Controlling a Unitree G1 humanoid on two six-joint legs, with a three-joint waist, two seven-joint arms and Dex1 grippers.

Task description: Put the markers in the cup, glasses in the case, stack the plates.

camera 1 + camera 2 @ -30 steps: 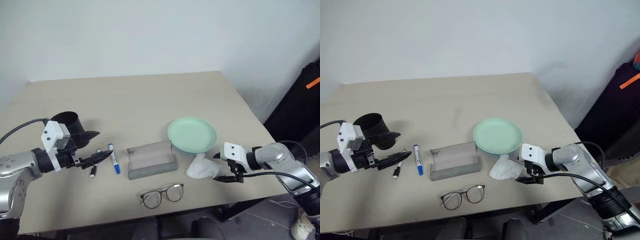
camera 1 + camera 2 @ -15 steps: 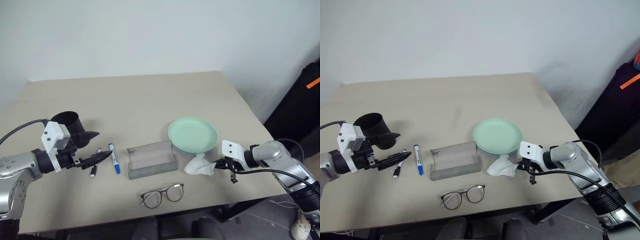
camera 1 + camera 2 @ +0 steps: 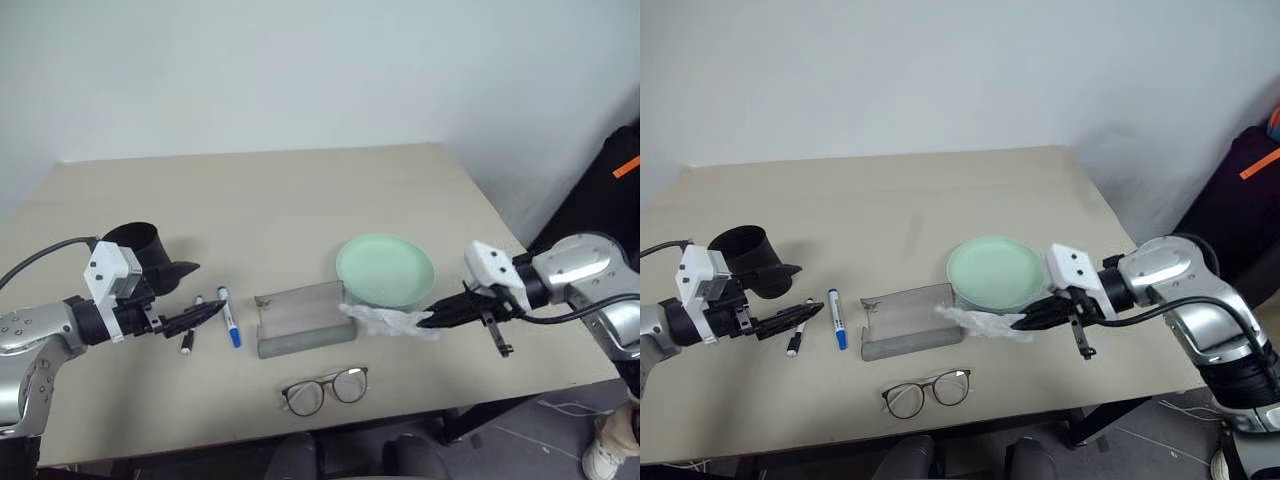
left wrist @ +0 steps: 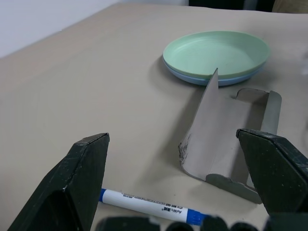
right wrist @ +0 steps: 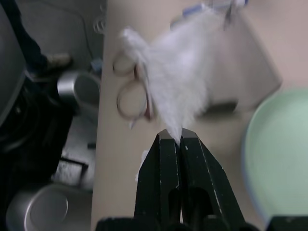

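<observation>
Right gripper [image 3: 1032, 317] clamped on tissue [image 3: 980, 321] by one corner; left gripper [image 3: 205, 314] wide open above markers [image 3: 228, 316]. Risk of slippage from so thin a pinch. Possible snagging on case [image 3: 303, 318] or plates [image 3: 385, 270] from the trailing end.

Left gripper [image 3: 200, 318]: hanging just beside the case [image 3: 303, 318], on its left, fingers spread wide and pointing toward it, holding nothing; arm reaching in from the left, wrist roughly level.

Right gripper [image 3: 428, 319]: hanging right of the case, fingers pressed together on a tissue [image 3: 385, 319], pointing left toward the case; forearm angling in from the right.
</observation>
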